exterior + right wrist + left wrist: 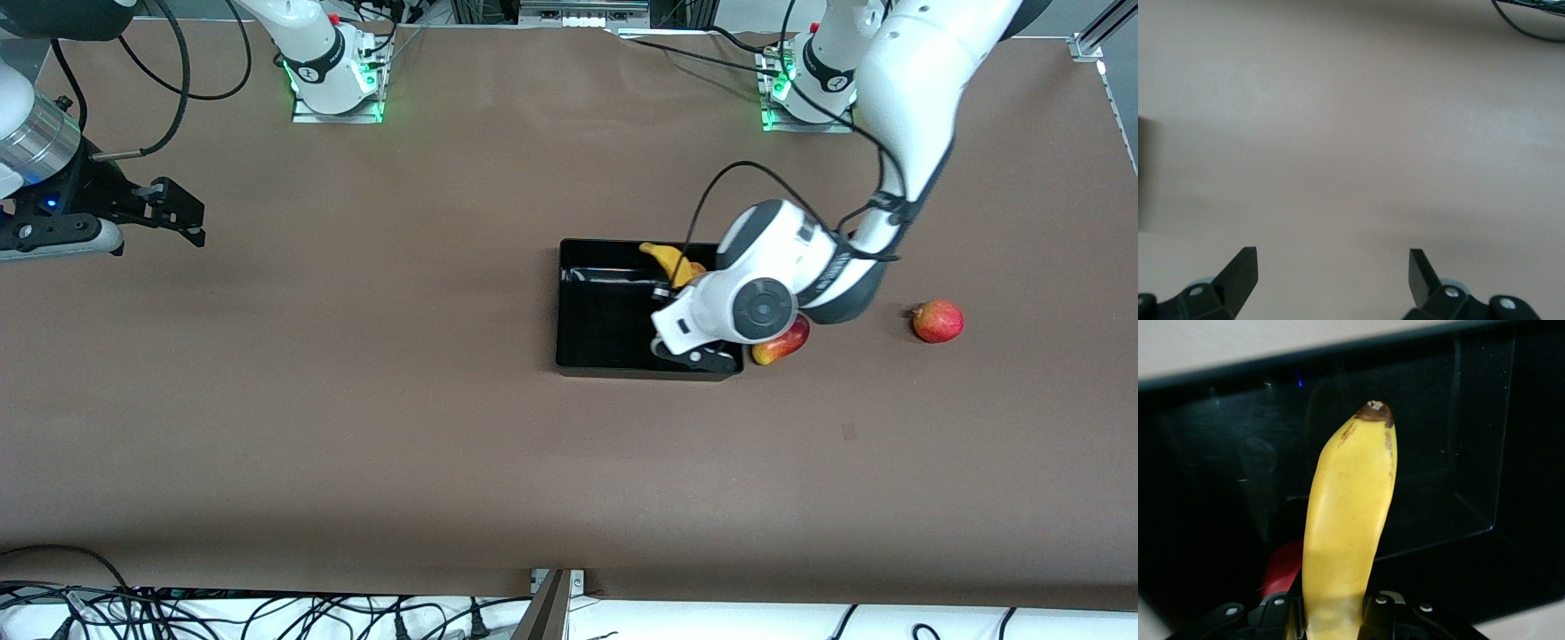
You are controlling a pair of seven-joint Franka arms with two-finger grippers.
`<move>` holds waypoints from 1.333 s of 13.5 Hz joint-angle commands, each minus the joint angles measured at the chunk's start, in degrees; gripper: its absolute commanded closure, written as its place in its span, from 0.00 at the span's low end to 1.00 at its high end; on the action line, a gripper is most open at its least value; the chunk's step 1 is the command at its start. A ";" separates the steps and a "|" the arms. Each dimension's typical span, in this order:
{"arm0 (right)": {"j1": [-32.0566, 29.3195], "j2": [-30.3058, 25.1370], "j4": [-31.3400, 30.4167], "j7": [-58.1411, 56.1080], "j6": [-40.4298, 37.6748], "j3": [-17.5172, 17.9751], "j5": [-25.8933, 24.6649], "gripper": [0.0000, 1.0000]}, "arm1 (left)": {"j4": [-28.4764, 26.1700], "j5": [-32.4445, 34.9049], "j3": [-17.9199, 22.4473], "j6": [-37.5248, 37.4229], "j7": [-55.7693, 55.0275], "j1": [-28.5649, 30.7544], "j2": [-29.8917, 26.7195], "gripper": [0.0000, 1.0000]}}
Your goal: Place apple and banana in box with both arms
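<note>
Your left gripper point(1331, 613) is over the box point(587, 356), its fingers clamped on the banana point(1345, 520). In the front view the banana point(669, 260) shows above the box's wall nearest the bases, toward the left arm's end. In the left wrist view a red shape point(1281, 567) sits low in the box beside the banana; you cannot tell from these views whether it is the apple.

Just outside the box, toward the left arm's end, an oblong red-and-yellow fruit point(782, 342) lies on the table point(356, 427). A round pinkish-red fruit point(938, 321) sits farther toward that end, well apart from the box.

Your right gripper point(1331, 273) waits over bare table at the right arm's end, fingers spread wide and holding nothing.
</note>
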 commanded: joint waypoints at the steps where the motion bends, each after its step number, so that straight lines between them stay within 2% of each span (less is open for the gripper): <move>1: -0.52 0.27 0.99 -0.14 -0.25 0.61 -0.16 0.00 | -6.29 -0.15 0.31 7.53 -1.76 -0.87 -0.31 1.00; 2: -0.52 0.27 0.99 -0.05 -0.25 0.53 -0.16 0.00 | -6.66 0.73 0.40 8.60 -3.07 -1.48 0.05 0.72; 3: -0.52 0.27 0.99 -0.05 -0.25 0.53 -0.16 0.00 | -6.57 0.82 0.40 8.87 -4.74 -1.66 0.75 0.12; 4: -0.52 0.27 0.99 -0.05 -0.25 0.53 -0.16 0.00 | -6.48 0.91 0.40 8.88 -5.71 -1.66 0.75 0.00; 7: -0.52 0.27 0.99 -0.05 -0.25 0.62 -0.16 0.00 | -5.78 0.91 0.31 7.65 -5.72 -0.79 -1.78 0.00; 9: -0.25 0.27 0.99 -0.05 -0.25 0.79 -0.16 0.00 | -3.43 0.91 0.31 3.19 -5.55 1.22 -5.73 0.00; 13: -0.25 0.27 0.99 -0.14 -0.25 0.79 -0.25 0.00 | 11.49 1.43 0.49 -19.46 -3.45 7.90 -11.37 0.00; 15: -0.25 0.27 0.99 -0.14 -0.25 0.79 -0.16 0.00 | 18.44 3.10 0.23 -28.00 -1.08 12.55 -12.43 0.00; 17: -0.25 0.27 0.99 -0.14 -0.16 0.79 -0.25 0.00 | 22.16 5.38 1.71 -32.07 3.66 13.80 -14.52 0.00; 18: -0.25 0.27 0.99 -0.05 0.01 0.79 -0.25 0.00 | 20.43 5.65 4.42 -31.73 7.08 13.54 -17.32 0.00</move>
